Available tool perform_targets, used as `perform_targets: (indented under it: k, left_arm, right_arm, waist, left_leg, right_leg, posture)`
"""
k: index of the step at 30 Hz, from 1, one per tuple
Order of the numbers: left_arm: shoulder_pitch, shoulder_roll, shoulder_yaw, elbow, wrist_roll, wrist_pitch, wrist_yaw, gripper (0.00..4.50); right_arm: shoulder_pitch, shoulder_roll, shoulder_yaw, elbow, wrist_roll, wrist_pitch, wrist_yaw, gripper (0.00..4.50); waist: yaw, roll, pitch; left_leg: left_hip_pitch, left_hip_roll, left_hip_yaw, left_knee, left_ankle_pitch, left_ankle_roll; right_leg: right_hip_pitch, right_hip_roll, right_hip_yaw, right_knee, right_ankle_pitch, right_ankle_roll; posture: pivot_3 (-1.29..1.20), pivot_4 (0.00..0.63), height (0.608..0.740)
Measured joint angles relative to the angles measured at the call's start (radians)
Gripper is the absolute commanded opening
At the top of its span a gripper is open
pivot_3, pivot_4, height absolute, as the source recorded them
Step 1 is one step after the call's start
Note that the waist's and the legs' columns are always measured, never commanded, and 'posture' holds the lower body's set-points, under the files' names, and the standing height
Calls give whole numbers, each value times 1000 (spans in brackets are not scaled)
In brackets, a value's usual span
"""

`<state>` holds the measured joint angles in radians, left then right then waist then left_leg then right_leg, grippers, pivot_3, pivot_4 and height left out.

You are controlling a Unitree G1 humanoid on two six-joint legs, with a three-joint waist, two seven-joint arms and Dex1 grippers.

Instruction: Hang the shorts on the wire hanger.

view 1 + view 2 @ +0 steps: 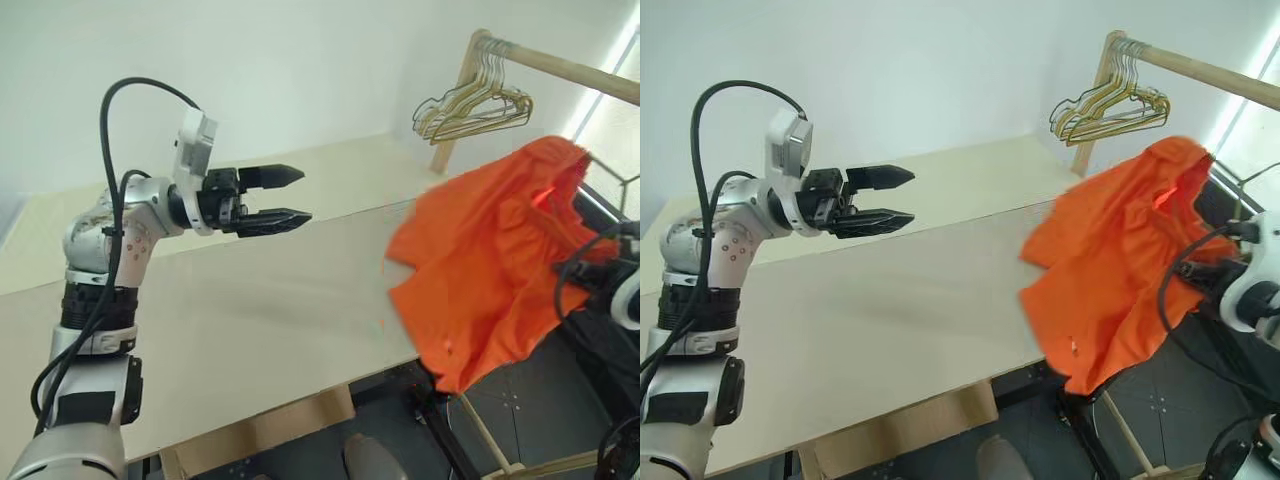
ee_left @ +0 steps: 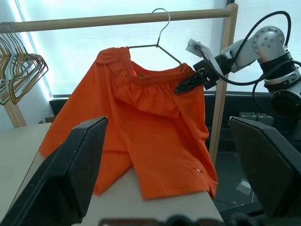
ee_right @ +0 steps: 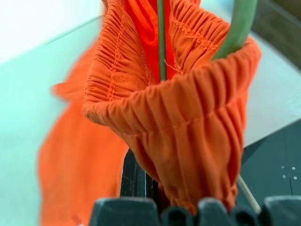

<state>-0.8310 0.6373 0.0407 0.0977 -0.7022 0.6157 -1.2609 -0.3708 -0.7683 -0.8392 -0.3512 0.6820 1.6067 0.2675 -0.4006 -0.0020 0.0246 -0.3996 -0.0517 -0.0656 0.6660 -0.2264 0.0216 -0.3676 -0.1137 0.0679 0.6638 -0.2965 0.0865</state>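
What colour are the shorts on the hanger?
Bright orange all over; the shorts show best in the left wrist view, draped on the wire hanger.

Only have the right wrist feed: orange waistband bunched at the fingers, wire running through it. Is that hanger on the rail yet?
Observer: The wire hanger has its hook up near the wooden rail; I can't tell if it's over it.
Operator: Left arm?
Observer: The left gripper is open above the table, apart from the shorts.
Operator: Other hangers close?
Observer: The gold hangers hang bunched by the rail's post, apart from the shorts.
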Motion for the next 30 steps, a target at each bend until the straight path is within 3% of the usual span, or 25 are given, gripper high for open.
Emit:
perform_targets:
  k: [8, 20, 30]
  left_arm:
    - [-9, -4, 0, 5, 9, -1, -11, 4472]
    - [-9, -8, 0, 3, 9, 5, -16, 4472]
    - [-9, -7, 0, -12, 9, 21, -17, 4472]
  right_arm:
    - [-90, -13, -90, 98, -10, 0, -179, 0]
    - [-343, 64, -203, 292, -203, 0, -503, 0]
    - [-427, 82, -238, 376, -326, 0, -597, 0]
  waist:
    - [-29, 0, 0]
    - [-39, 1, 0]
    - [-41, 1, 0]
  left_leg:
    - [2, 0, 1, 0, 0, 0]
    - [5, 1, 3, -2, 0, 0]
    - [13, 1, 4, -5, 0, 1]
  right_leg:
    - [2, 0, 1, 0, 0, 0]
    - [5, 0, 2, -1, 0, 0]
    - [16, 0, 1, -8, 0, 1]
  posture:
    - [-455, 0, 740]
    - [-450, 0, 740]
    - [-439, 0, 740]
